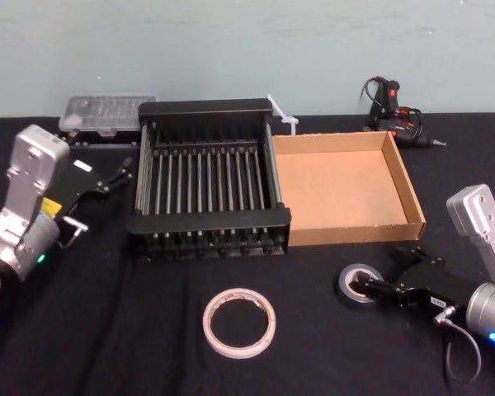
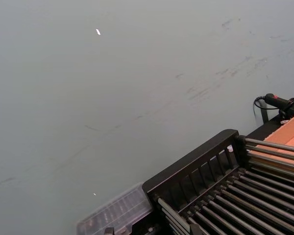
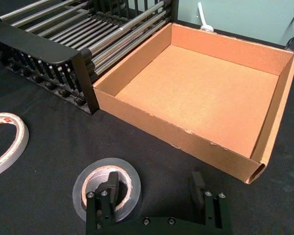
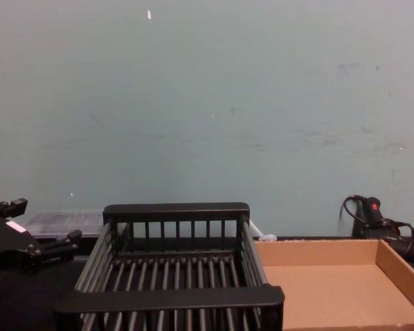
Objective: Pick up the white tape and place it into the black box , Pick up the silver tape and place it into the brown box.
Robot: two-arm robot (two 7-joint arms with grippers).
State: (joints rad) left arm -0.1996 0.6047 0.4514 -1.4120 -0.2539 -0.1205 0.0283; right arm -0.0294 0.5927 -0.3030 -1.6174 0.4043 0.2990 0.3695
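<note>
Right gripper (image 1: pixel 371 289): fingers spread wide, one sitting inside the silver tape's (image 1: pixel 356 287) core.
Silver tape: lying on the black table (image 1: pixel 107 330) near the brown box (image 1: pixel 412 219).
White tape (image 1: pixel 239 322): lying flat before the black box (image 1: pixel 206 223).
Left gripper (image 1: pixel 120 175): hanging open beside the black box.

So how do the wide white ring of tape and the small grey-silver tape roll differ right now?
The wide white ring of tape is larger across and thin-walled; the small grey-silver tape roll is smaller and thick-walled. The white ring lies apart from both grippers in front of the black slatted crate; the grey roll has one finger of the open right gripper over its core. Both lie flat on the black tabletop.
</note>
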